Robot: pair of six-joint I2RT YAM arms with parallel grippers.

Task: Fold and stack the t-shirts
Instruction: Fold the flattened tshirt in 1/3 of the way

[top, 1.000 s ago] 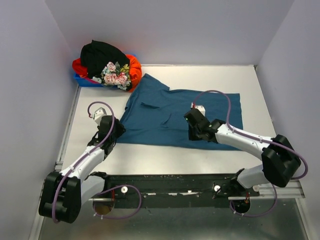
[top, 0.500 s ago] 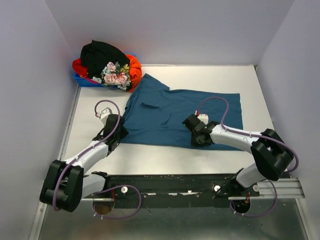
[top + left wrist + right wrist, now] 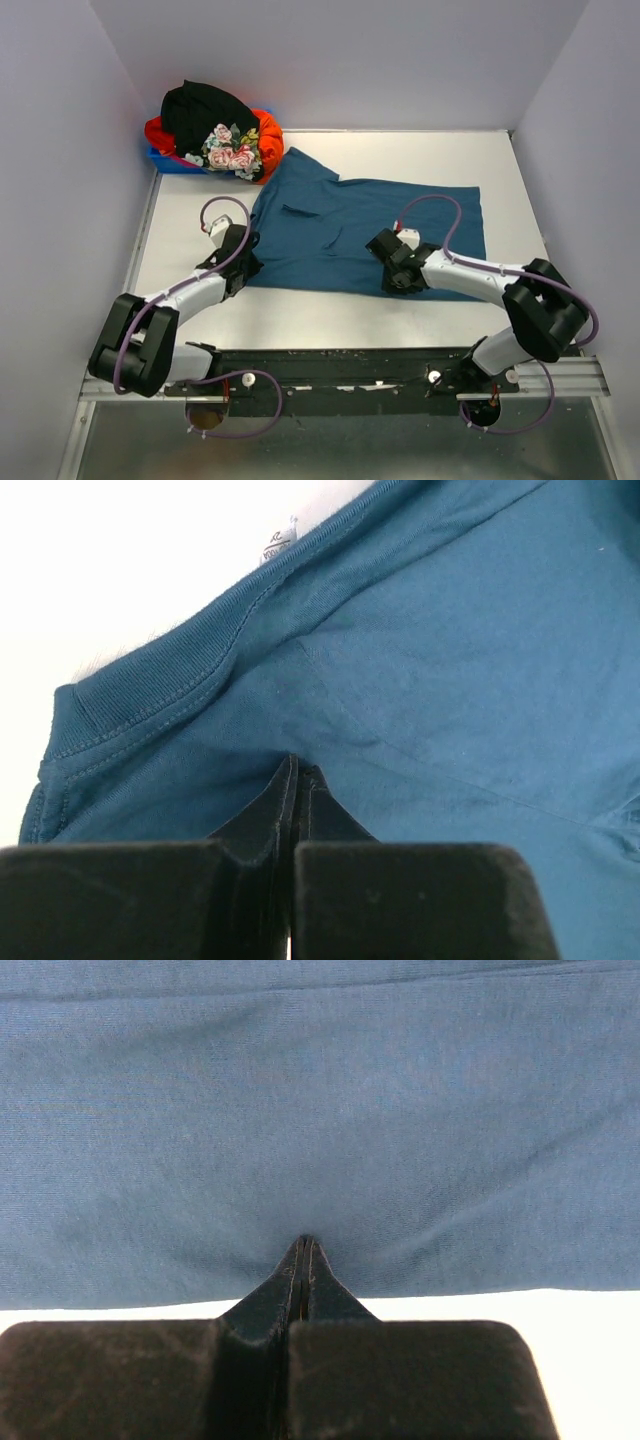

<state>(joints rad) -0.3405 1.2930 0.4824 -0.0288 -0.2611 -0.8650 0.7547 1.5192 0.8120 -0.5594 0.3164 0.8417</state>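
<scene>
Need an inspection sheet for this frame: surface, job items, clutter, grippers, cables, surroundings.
surface: white table, bare at the far right.
job's things: teal t-shirt spread flat mid-table, with some creases. The black shirt, orange-red shirt and floral shirt are heaped in the blue bin at the far left corner.
clutter: nothing seen.
grippers: left gripper has its fingers shut, pinching the teal t-shirt beside a ribbed edge. Right gripper has its fingers shut on the shirt's near edge.
cables: purple cables loop off both arms; the right arm's loop hangs over the shirt.
surroundings: plain pale walls on three sides.
</scene>
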